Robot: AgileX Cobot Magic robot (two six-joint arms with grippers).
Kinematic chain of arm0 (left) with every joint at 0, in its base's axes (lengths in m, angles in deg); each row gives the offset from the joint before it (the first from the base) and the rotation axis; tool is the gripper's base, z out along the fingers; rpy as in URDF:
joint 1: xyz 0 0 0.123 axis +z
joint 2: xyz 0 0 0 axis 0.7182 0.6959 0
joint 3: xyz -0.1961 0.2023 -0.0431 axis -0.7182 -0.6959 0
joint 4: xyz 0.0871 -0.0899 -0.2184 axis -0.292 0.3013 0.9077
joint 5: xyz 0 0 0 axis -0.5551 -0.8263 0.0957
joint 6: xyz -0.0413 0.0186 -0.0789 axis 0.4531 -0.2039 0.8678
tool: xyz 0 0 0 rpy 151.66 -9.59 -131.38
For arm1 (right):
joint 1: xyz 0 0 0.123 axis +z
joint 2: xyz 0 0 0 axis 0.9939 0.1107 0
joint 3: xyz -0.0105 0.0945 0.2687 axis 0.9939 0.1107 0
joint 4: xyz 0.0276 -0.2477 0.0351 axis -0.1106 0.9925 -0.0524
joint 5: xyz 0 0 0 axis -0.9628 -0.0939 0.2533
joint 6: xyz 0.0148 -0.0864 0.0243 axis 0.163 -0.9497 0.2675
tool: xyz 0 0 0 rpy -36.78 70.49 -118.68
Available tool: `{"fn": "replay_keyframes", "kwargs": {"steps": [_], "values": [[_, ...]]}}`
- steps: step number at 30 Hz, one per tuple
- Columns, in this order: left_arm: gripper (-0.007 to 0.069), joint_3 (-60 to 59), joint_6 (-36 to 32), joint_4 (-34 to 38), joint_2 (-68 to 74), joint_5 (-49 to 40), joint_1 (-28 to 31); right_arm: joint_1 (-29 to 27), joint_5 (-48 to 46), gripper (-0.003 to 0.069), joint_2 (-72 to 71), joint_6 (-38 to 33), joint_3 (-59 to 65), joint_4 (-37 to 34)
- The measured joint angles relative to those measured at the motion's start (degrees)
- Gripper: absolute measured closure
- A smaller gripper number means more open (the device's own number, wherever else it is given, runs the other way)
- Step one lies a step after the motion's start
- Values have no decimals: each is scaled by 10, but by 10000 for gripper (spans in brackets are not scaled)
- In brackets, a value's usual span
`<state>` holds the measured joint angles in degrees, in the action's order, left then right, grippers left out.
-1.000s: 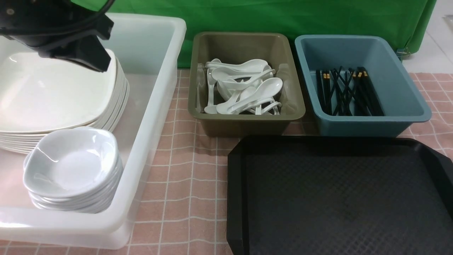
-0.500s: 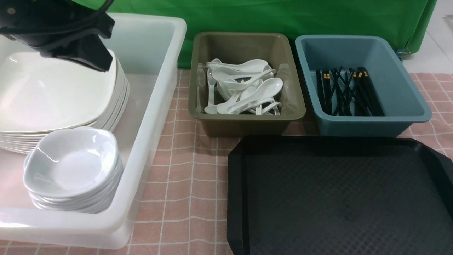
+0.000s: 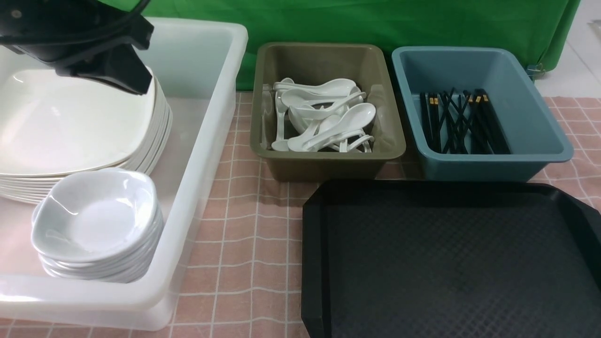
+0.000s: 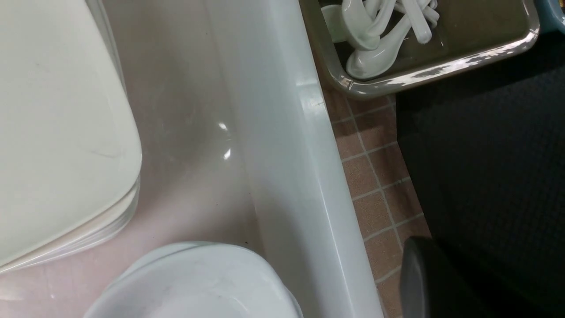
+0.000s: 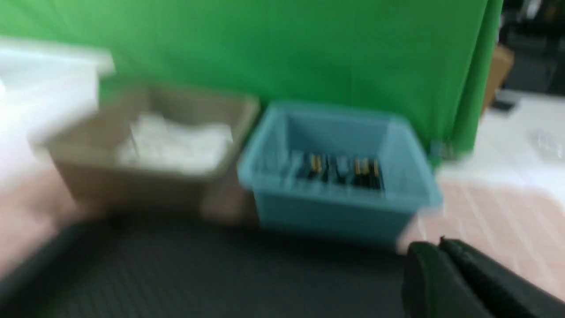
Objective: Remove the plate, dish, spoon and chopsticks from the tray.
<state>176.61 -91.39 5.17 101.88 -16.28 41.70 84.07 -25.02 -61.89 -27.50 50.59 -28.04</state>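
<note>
The black tray (image 3: 450,263) lies at the front right with nothing on its patterned floor. The plate (image 3: 70,126) tops a stack of white plates in the white bin, and the dish (image 3: 94,216) tops a stack of small dishes in front of it. White spoons (image 3: 324,117) are piled in the olive tub and black chopsticks (image 3: 460,122) lie in the blue tub. My left gripper (image 3: 134,87) hangs shut and empty above the plate stack's far right corner. My right gripper (image 5: 435,251) shows only in its blurred wrist view, fingers together over the tray's right edge, holding nothing.
A large white bin (image 3: 206,141) fills the left side. The olive tub (image 3: 328,164) and blue tub (image 3: 493,166) stand side by side behind the tray. A pink checked cloth (image 3: 244,225) covers the table, and a green curtain (image 3: 375,23) closes the back.
My left gripper has barely moved above the plates. Nothing else in the front view has moved.
</note>
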Motion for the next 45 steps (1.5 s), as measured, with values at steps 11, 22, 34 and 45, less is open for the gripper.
{"fn": "replay_keyframes", "kwargs": {"steps": [11,22,34,45], "values": [[629,-2,7,3,-8,0,0,89,11,543,0,0,94,73],[629,-115,-2,10,-146,-1,0,89,14,520,0,0,94,75],[629,-219,-9,-4,-279,-3,0,89,13,491,0,76,94,75],[628,-301,-17,-2,-434,10,0,89,13,465,0,90,94,75]]}}
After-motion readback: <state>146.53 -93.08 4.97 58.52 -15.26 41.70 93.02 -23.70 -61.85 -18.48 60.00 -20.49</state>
